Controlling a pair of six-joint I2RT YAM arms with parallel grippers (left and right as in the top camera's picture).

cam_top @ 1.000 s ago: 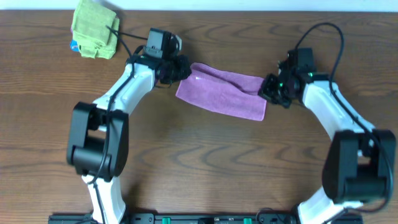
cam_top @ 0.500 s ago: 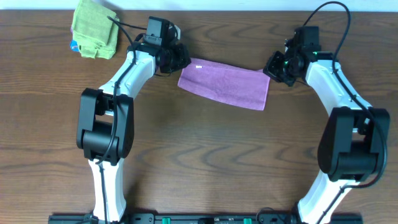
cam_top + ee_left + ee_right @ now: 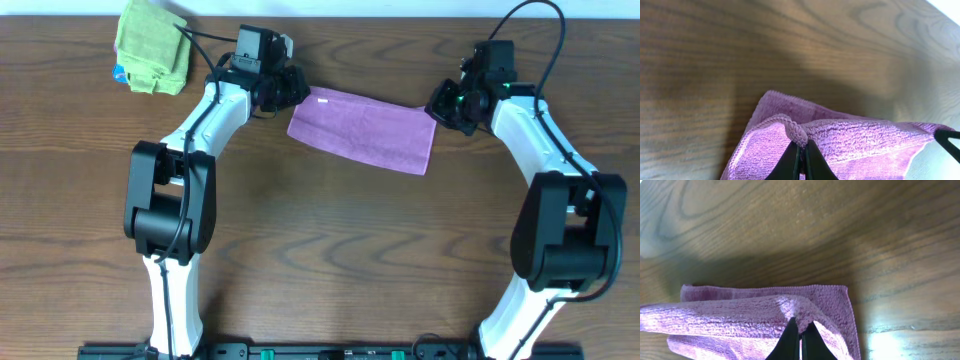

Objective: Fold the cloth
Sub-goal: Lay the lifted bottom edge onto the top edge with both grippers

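Cloth (image 3: 365,135) pinched at both upper corners, doubled over on the table (image 3: 320,250).
I see the left gripper (image 3: 294,94) clamped on the left corner, its fingers (image 3: 792,159) pressed together over a raised hem. The cloth spans between the arms, and the right gripper (image 3: 437,107) is likewise clamped on the right corner's fold.

Bright even light overhead; wrist views show glare on the table (image 3: 890,340) and soft shadow beyond the cloth (image 3: 740,312).

Nubbly matt terry forms the cloth (image 3: 362,131); the table (image 3: 330,260) is smooth, faintly glossy grained wood
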